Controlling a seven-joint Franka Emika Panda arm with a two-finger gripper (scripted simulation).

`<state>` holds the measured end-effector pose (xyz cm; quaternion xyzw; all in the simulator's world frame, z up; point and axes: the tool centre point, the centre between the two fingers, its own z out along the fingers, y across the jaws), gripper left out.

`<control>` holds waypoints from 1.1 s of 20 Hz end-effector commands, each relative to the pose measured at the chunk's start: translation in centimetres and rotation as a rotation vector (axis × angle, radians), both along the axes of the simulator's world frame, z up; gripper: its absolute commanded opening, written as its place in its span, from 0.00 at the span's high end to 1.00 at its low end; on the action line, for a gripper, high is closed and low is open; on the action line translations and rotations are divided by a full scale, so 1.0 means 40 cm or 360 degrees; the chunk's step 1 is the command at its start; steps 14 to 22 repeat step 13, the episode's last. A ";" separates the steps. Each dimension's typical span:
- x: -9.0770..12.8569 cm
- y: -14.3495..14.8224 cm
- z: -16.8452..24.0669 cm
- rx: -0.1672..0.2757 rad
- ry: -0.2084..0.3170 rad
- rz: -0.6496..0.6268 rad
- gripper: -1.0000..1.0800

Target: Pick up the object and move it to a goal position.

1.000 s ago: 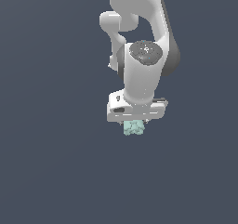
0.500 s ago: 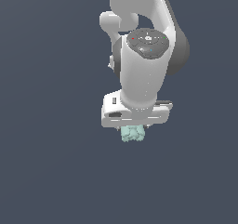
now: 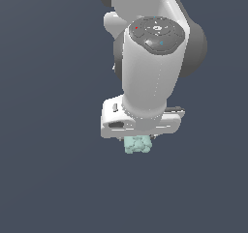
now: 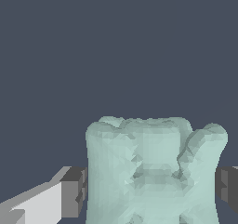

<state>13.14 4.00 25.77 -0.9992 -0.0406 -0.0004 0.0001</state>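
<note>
Pincer state: we see the pincer point(image 4: 148, 186) closed on the object point(image 4: 151, 172), a grey pad point(image 4: 74, 190) pressed to each flank.
Object place: in the exterior view the object point(image 3: 137, 144) hangs just below the white hand point(image 3: 140, 121), lower centre of frame, above plain dark ground.
Step in hand: carrying; we judge a steady squeeze and smooth travel best, no sudden swings.
Object axis: probably running out from the pads, though its lumps blur this.

Perhaps overhead exterior; close wrist view
</note>
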 end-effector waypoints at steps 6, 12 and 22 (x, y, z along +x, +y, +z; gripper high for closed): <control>0.028 -0.005 0.022 0.0000 0.0001 0.0000 1.00; 0.035 -0.006 0.028 0.0000 0.0001 0.0000 1.00; 0.035 -0.006 0.028 0.0000 0.0001 0.0000 1.00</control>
